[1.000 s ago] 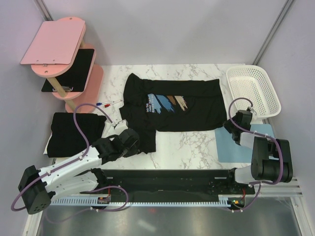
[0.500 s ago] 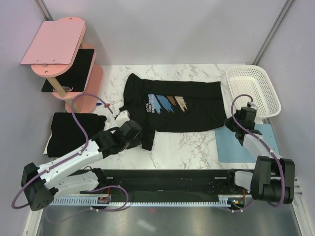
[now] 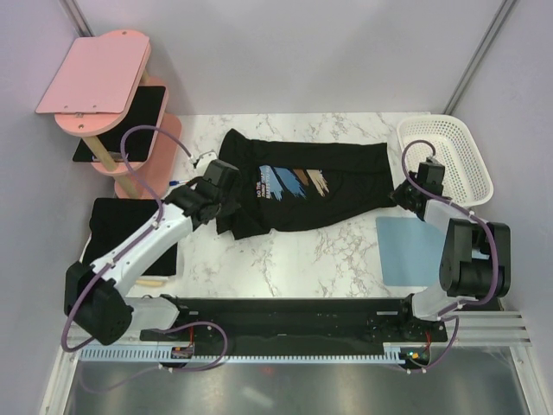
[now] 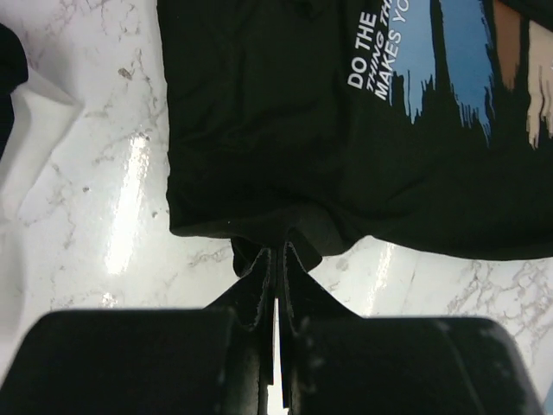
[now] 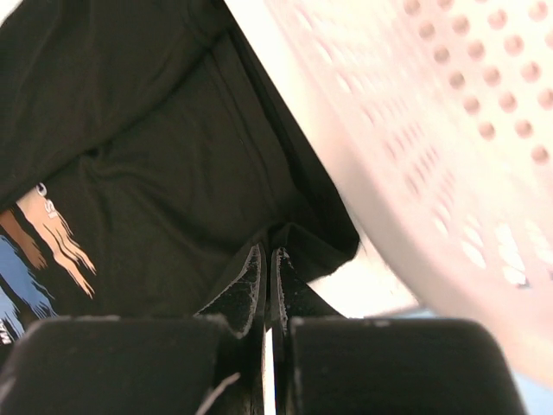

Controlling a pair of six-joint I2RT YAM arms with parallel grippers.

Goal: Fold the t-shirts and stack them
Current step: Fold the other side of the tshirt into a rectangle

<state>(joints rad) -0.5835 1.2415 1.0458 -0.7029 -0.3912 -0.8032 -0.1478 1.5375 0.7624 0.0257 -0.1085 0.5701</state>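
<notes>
Currently, the black short-sleeved printed fabric t-shirt (image 3: 341,194) is laid left-to-right across the tabletop (image 3: 328,252) at frame centre, its near edge clamped at either end by left tool (image 4: 278,252) and right tool (image 5: 267,258).

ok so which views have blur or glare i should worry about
Right wrist view: the white basket is smeared and out of focus, the t-shirt fairly sharp. Left wrist view: bright glare streaks on the marble table, print text crisp. Top external view: sharp, evenly lit.
</notes>
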